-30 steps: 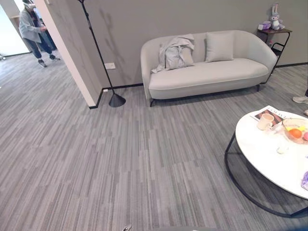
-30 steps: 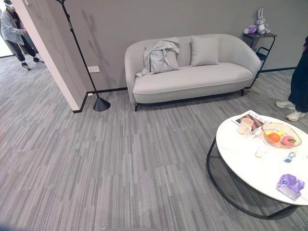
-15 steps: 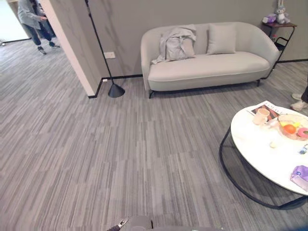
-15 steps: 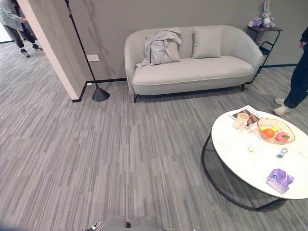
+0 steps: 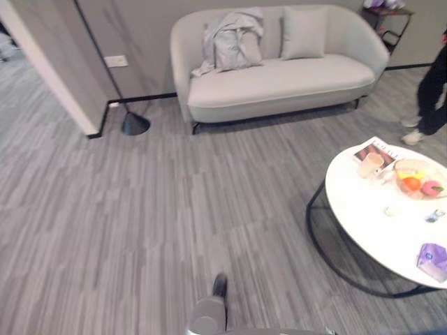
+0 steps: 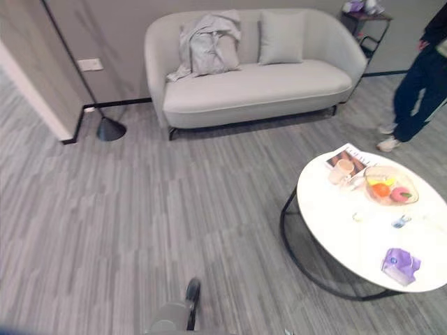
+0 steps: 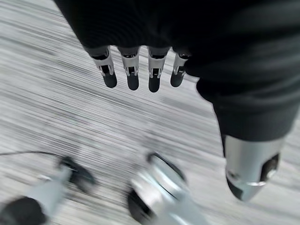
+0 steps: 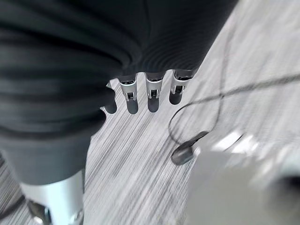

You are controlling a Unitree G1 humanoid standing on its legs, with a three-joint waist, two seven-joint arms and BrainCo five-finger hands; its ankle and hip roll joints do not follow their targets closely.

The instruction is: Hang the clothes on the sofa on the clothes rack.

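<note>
Clothes (image 5: 230, 42) lay draped over the back of the sofa (image 5: 279, 87), well across the floor. Left hand (image 7: 140, 70) and right hand (image 8: 147, 91) hung relaxed, holding nothing. Best approach: walk closer, skirting the round table (image 5: 370, 223), before reaching.

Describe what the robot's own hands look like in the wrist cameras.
The left hand and right hand look alike: each has a dark ribbed cover over its back and wrist, with a row of silver fingers ending in rounded dark tips below it. Small dark slots mark the silver segments. Each thumb is a thicker silver cylinder set apart from the fingers, the left one dark-tipped.
</note>
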